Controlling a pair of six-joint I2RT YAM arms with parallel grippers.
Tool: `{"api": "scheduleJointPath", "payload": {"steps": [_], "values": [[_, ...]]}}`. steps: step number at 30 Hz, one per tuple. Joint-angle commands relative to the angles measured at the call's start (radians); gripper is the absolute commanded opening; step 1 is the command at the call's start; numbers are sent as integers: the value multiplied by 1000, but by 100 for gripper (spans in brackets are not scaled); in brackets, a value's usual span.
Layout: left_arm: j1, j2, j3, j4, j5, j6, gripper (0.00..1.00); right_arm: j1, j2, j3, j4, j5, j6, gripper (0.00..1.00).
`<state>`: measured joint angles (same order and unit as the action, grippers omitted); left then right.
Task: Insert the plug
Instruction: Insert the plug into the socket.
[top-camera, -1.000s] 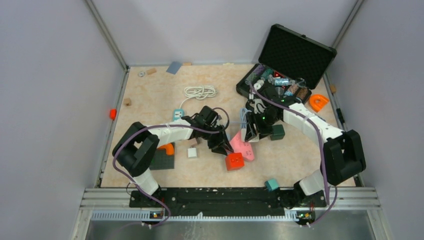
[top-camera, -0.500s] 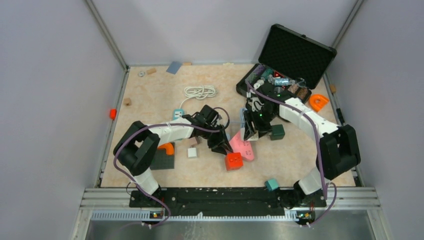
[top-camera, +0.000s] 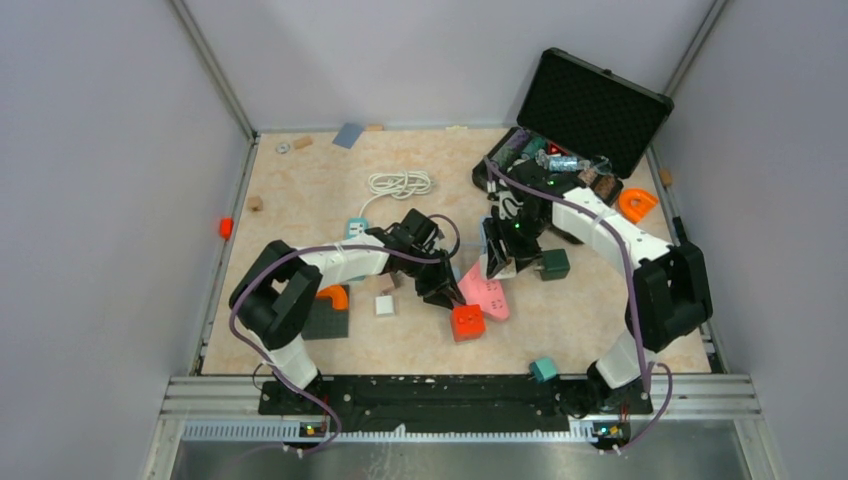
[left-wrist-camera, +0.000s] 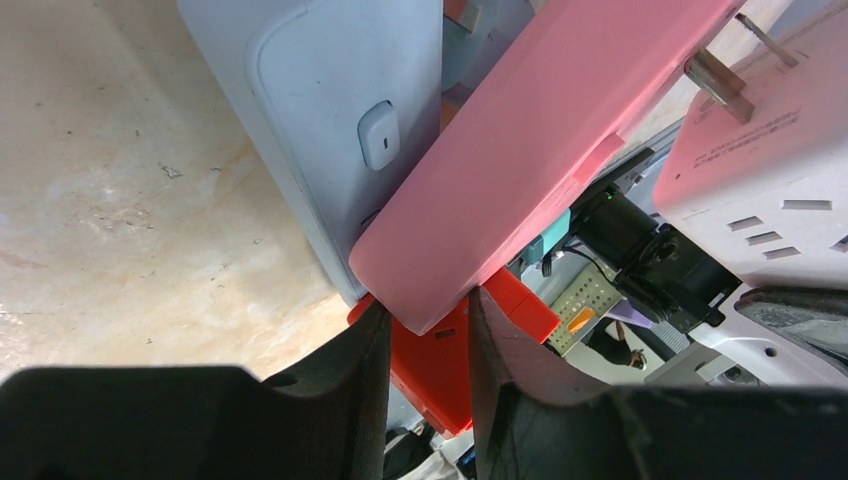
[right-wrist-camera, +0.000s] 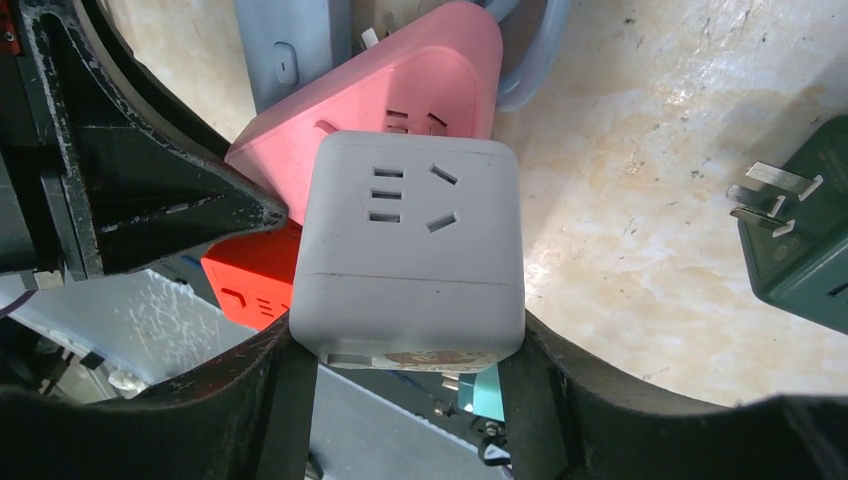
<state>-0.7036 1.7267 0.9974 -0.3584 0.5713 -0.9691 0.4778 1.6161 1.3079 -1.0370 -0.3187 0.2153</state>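
A pink triangular socket block (top-camera: 487, 292) lies at the table's middle, also in the left wrist view (left-wrist-camera: 540, 150) and the right wrist view (right-wrist-camera: 420, 80). My left gripper (top-camera: 443, 293) is shut on its corner (left-wrist-camera: 425, 310). My right gripper (top-camera: 497, 262) is shut on a white cube adapter (right-wrist-camera: 410, 250) and holds it just over the pink block's socket face. The cube's metal prongs (left-wrist-camera: 715, 80) point at the pink block, close to its face. I cannot tell whether they are in the slots.
A red cube socket (top-camera: 468, 322) sits against the pink block's near side. A dark green adapter (top-camera: 553, 264) lies right of it, prongs out (right-wrist-camera: 760, 190). A blue-grey power strip (left-wrist-camera: 330, 120) lies behind. An open black case (top-camera: 590, 100) stands back right.
My right arm has swung slightly left, shifting the white cube a little over the pink block. My left arm has stayed still, holding the pink block.
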Motion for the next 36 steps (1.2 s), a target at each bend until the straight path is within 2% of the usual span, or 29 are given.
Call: {"api": "scheduleJointPath", "payload": {"steps": [1,10,23,36], "values": [[0,86,-20,-74,-248,72,28,-4,51,88,9,188,-46,0],[0,115,25,-113,-267,95,26,67,113,157,-75,282,-71,0],[0,132,46,-135,-284,109,24,136,209,224,-95,397,-73,0],[-1,153,43,-139,-288,113,21,98,290,199,-14,206,-90,0]]}}
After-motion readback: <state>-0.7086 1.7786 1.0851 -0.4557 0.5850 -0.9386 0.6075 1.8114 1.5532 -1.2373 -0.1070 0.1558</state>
